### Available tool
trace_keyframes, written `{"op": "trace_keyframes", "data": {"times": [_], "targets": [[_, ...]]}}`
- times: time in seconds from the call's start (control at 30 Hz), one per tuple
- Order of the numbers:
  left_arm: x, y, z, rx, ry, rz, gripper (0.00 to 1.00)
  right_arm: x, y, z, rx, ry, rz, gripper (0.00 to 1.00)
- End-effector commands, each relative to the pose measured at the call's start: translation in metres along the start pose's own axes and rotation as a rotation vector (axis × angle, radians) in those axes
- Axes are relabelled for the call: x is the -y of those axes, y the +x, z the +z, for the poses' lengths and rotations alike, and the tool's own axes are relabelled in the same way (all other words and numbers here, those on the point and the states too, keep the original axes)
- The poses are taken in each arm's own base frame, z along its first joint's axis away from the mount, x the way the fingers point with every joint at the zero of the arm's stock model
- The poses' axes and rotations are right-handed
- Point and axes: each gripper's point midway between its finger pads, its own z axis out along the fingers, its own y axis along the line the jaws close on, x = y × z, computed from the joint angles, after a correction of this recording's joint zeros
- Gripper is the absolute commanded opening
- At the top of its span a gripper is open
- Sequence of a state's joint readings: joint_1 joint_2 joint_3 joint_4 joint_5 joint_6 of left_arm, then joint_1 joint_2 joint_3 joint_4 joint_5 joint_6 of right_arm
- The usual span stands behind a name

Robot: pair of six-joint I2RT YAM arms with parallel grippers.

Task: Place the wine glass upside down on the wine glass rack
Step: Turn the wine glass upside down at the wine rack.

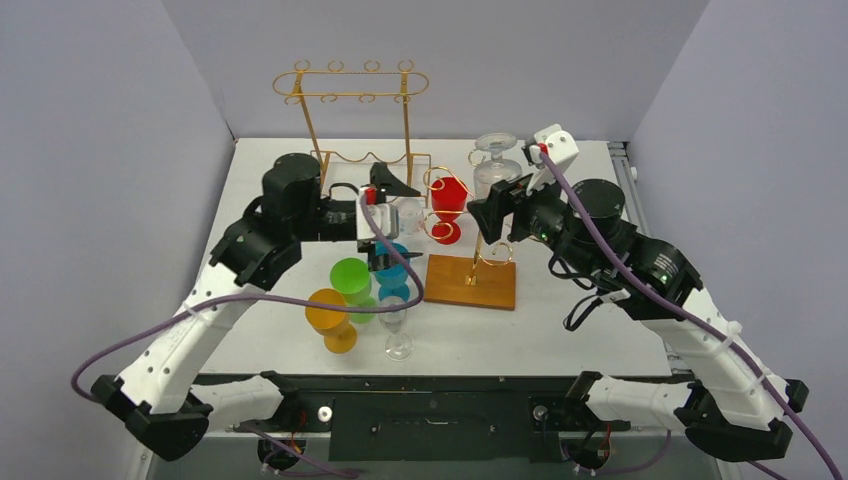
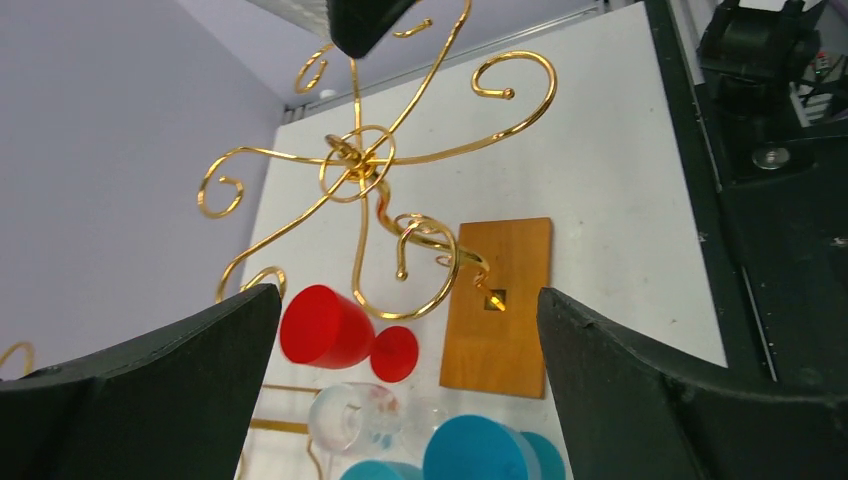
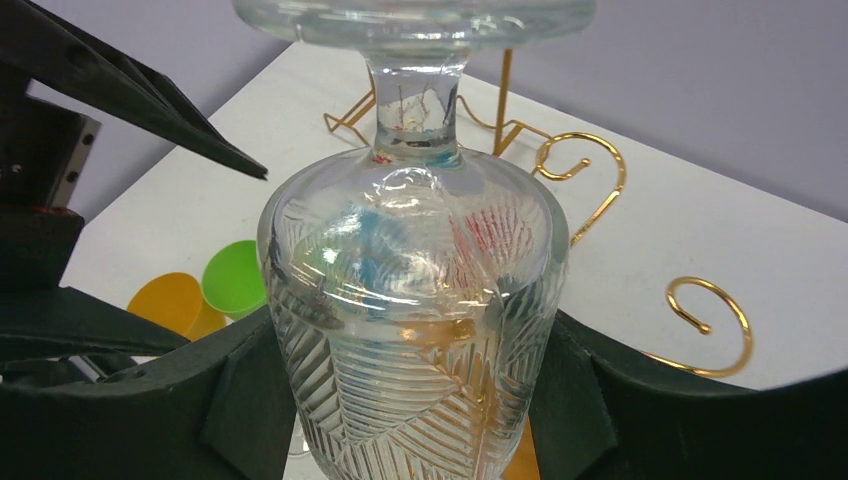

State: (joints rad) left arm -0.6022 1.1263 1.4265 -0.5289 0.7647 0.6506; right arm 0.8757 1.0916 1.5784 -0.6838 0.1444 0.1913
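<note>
You are carrying the wine glass (image 3: 412,290) in the right gripper (image 3: 410,430). Its fingers are clamping the ribbed bowl from both sides and the foot is pointing up, so the glass is already upside down. From above, it is hanging in the air at about 1 o'clock from the wooden base (image 1: 470,283) of the rack (image 2: 360,165), just on the 3 o'clock side of the red glass (image 1: 448,200) that is standing on the table. It is not resting on any wire yet.

The left gripper (image 1: 388,222) is standing wide and holding nothing, at about 9 o'clock from the rack, close to its gold arms.

By my reading you are working through the approach: the glass is gripped and inverted, and the hanging is not yet done. The next move is calling for a free hook (image 3: 618,165); two are showing at roughly 3 o'clock of the glass in the right wrist view. You are needing to slide the stem into the hook's opening so the foot is riding above the wire. Go slowly, because the wire is thin and the red glass is near. Release only when the foot is sitting on the wire.
</note>
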Motion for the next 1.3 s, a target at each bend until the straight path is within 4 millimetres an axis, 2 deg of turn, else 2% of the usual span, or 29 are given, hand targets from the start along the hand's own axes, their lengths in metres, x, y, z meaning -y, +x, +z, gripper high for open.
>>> {"op": "trace_keyframes", "data": {"times": [0.0,0.23,0.27,0.37,0.5,0.63,0.83,0.97,1.1,1.13,1.17,1.27], "targets": [[0.005,-0.004,0.021,-0.017,0.055,-0.047,0.99,0.033,-0.03,-0.032,0.131,0.13,0.007,0.0],[0.008,0.002,0.052,-0.026,0.101,-0.049,1.0,0.055,-0.012,-0.052,0.108,0.203,0.006,0.0],[0.008,0.004,0.056,-0.033,0.104,-0.043,0.95,0.058,-0.01,-0.055,0.108,0.21,0.005,0.0],[0.004,0.01,0.064,-0.051,0.116,-0.04,0.92,0.063,-0.005,-0.061,0.113,0.221,0.012,0.0],[0.0,0.016,0.074,-0.066,0.138,-0.022,0.87,0.063,0.004,-0.064,0.109,0.218,0.02,0.0],[-0.003,0.024,0.084,-0.095,0.165,0.003,0.78,0.067,0.012,-0.064,0.096,0.231,0.016,0.0],[0.004,0.035,0.095,-0.144,0.207,0.054,0.66,0.067,0.022,-0.064,0.092,0.231,0.021,0.0],[0.007,0.046,0.102,-0.176,0.207,0.09,0.65,0.065,0.026,-0.065,0.093,0.211,0.028,0.0],[-0.005,0.056,0.108,-0.193,0.131,0.139,0.62,0.062,0.029,-0.07,0.087,0.191,0.022,0.0],[-0.007,0.061,0.11,-0.2,0.109,0.15,0.59,0.061,0.03,-0.072,0.082,0.178,0.02,0.0],[-0.014,0.058,0.11,-0.189,0.075,0.18,0.55,0.059,0.032,-0.074,0.078,0.167,0.019,0.0],[-0.022,0.064,0.11,-0.18,0.001,0.259,0.35,0.056,0.04,-0.081,0.054,0.143,0.022,0.0]]}}
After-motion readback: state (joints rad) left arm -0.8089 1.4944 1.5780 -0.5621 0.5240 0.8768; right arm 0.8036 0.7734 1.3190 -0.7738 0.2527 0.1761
